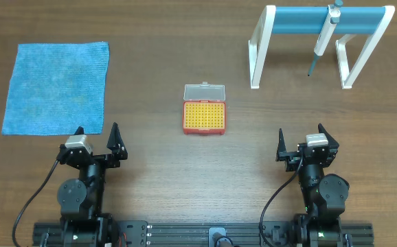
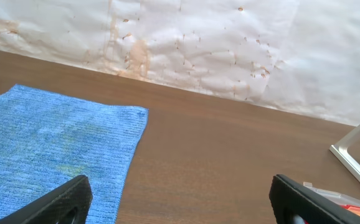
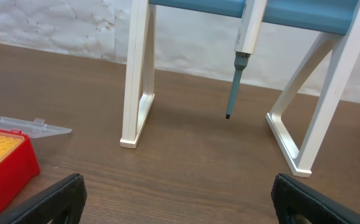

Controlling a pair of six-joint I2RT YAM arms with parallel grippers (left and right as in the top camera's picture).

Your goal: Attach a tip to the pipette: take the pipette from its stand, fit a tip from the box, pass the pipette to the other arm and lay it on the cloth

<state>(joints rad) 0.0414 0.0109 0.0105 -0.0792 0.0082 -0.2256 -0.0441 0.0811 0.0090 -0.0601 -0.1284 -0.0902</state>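
Hanging pipette point(image 1: 323, 39), seemingly untipped, on stand point(image 1: 298, 20).

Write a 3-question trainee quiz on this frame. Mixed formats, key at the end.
1. True or false: the pipette hangs on its stand, with no tip fitted yet.
2. The lid of the tip box is: A) open, B) shut, C) lying on the cloth.
3. Fill in: the cloth lies ahead of the ___ arm.

Key: 1 true; 2 A; 3 left.
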